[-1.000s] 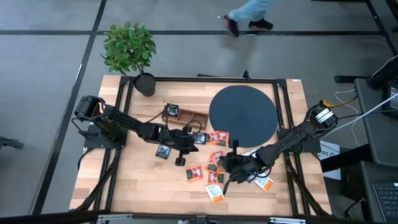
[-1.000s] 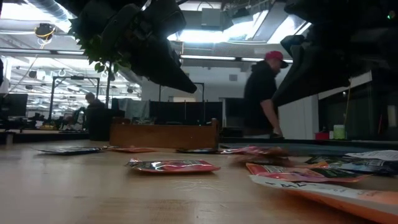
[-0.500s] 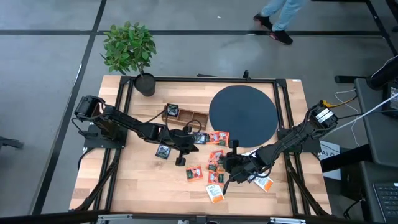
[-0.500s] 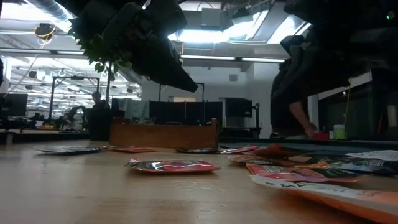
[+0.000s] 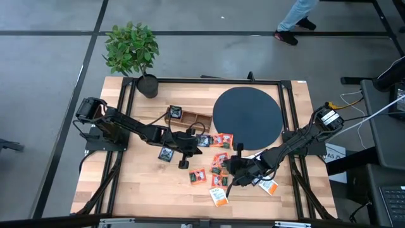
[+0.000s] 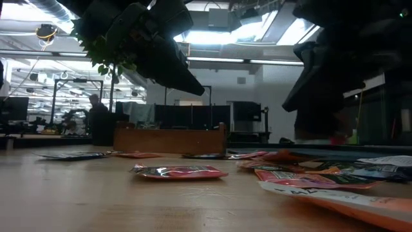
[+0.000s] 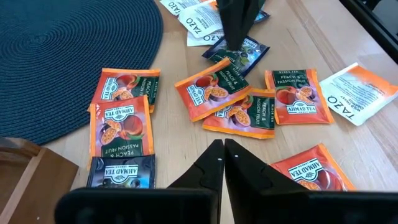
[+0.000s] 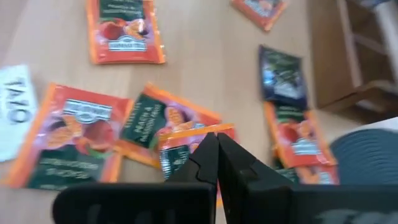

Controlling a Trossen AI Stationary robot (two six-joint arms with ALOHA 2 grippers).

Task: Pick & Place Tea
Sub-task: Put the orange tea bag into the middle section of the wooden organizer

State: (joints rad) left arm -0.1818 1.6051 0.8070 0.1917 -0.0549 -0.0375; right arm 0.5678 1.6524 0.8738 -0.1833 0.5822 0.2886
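Observation:
Small flat tea sachets lie spread on the wooden table [image 5: 139, 183], most in a cluster [image 5: 218, 158] at mid-right: orange ones [image 7: 211, 87], dark ones [image 7: 239, 56] and white-and-orange ones [image 7: 360, 93]. My left gripper [image 5: 197, 144] [image 7: 222, 152] is shut and empty, held above the table left of the cluster. My right gripper [image 5: 224, 168] [image 8: 215, 142] is shut too and slants down over the cluster, its tips [image 7: 235, 43] at the far edge of a dark sachet. In the low view both grippers [image 6: 193, 87] [image 6: 293, 103] hang above the table top. My right gripper points slanting down from the table's right, with its shut tips by the dark sachet's edge [image 7: 236, 51] and an orange-edged sachet [image 8: 186, 134] right in front of them. I cannot tell whether the tips touch either sachet.
A long wooden compartment tray [image 5: 193, 120] stands behind the left gripper, with a dark sachet [image 5: 174, 113] at its left end. A big black round disc [image 5: 247, 117] lies at the far right. A potted plant [image 5: 131, 50] stands at the far left corner. Another dark sachet [image 5: 166, 155] lies apart.
A person beyond the table's far edge has walked toward the right. Both arms have kept their places, and the sachets lie as before.

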